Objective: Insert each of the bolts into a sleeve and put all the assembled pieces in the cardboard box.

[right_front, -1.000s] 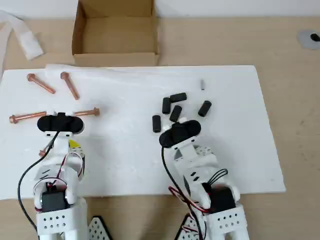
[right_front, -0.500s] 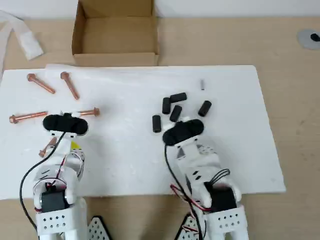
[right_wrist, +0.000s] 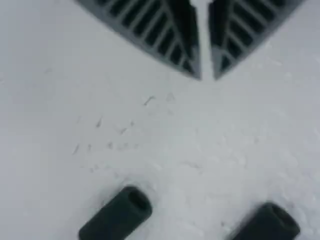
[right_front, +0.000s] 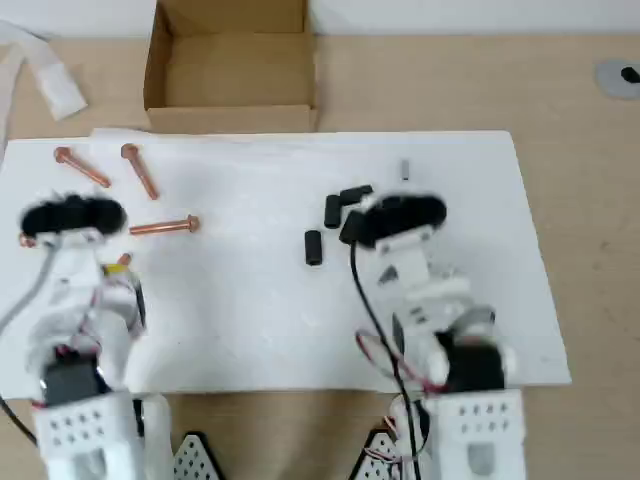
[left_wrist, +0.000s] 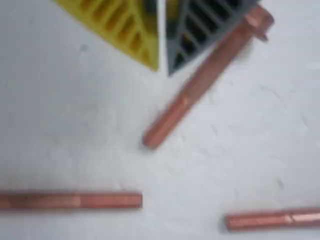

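Several copper bolts lie on the left of the white sheet, among them one (right_front: 82, 167), another (right_front: 140, 170) and a third (right_front: 165, 226). Black sleeves (right_front: 333, 210) cluster near the middle, with one (right_front: 314, 247) apart. The left arm (right_front: 75, 215) hangs over the bolts. Its gripper (left_wrist: 162, 66) is shut and holds nothing, just above the sheet, its grey finger beside a bolt (left_wrist: 200, 82). Over the sleeve cluster stands the right arm (right_front: 400, 215). Its gripper (right_wrist: 207, 75) is shut and holds nothing, a short way from two sleeves (right_wrist: 117, 215) (right_wrist: 265, 222).
The open cardboard box (right_front: 160, 70) stands at the back, just beyond the white sheet (right_front: 260, 300). A white strip (right_front: 55, 85) lies at the far left, and a small grey disc (right_front: 620, 77) at the far right. Two more bolts (left_wrist: 70, 200) (left_wrist: 272, 219) lie farther off.
The left arm has swung left and away over the bolts. The right arm has swung right and forward, now covering the rightmost sleeve. No bolt or sleeve has moved.
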Robot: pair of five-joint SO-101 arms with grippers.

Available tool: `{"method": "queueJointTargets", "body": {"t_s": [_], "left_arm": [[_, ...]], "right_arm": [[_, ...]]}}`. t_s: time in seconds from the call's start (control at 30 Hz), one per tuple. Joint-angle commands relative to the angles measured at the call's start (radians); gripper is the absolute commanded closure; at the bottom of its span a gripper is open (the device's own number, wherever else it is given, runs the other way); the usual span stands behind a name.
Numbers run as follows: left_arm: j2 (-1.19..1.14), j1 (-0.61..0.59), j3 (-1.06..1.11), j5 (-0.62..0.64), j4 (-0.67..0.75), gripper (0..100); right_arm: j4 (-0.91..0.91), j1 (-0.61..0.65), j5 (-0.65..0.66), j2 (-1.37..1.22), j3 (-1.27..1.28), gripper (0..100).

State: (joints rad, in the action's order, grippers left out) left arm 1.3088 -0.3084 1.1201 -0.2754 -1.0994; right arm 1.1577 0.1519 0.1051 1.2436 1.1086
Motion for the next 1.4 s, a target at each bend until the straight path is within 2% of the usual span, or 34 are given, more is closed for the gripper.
{"method": "queueJointTargets", "body": {"t_s": [0.0,0.2,0.33,0.43,0.57,0.83,0.97,1.1,1.37], "left_arm": [[-0.332,-0.017,-0.339,0.077,-0.006,100],[-0.848,-0.032,-0.787,0.153,-0.095,100],[-1.158,-0.104,-1.108,0.236,-0.155,100],[-1.372,-0.147,-1.353,0.316,-0.229,100],[-1.607,-0.153,-1.645,0.413,-0.341,100],[-1.980,-0.149,-2.122,0.522,-0.462,99],[-2.141,-0.164,-2.286,0.605,-0.488,94],[-2.256,-0.158,-2.381,0.660,-0.496,94],[-2.315,-0.153,-2.412,0.744,-0.462,93]], "right_arm": [[0.014,-0.018,0.002,-0.321,-0.328,98.9],[0.077,-0.018,0.015,-0.750,-0.776,98.9],[0.152,-0.007,0.100,-0.983,-1.004,98.9],[0.224,0.024,0.157,-1.122,-1.107,98.9],[0.270,0.059,0.163,-1.253,-1.204,98.4],[0.328,0.068,0.163,-1.385,-1.328,95.6],[0.334,0.068,0.164,-1.406,-1.342,95.6],[0.334,0.068,0.164,-1.415,-1.337,95.6],[0.348,0.068,0.163,-1.415,-1.337,95.5]]}}
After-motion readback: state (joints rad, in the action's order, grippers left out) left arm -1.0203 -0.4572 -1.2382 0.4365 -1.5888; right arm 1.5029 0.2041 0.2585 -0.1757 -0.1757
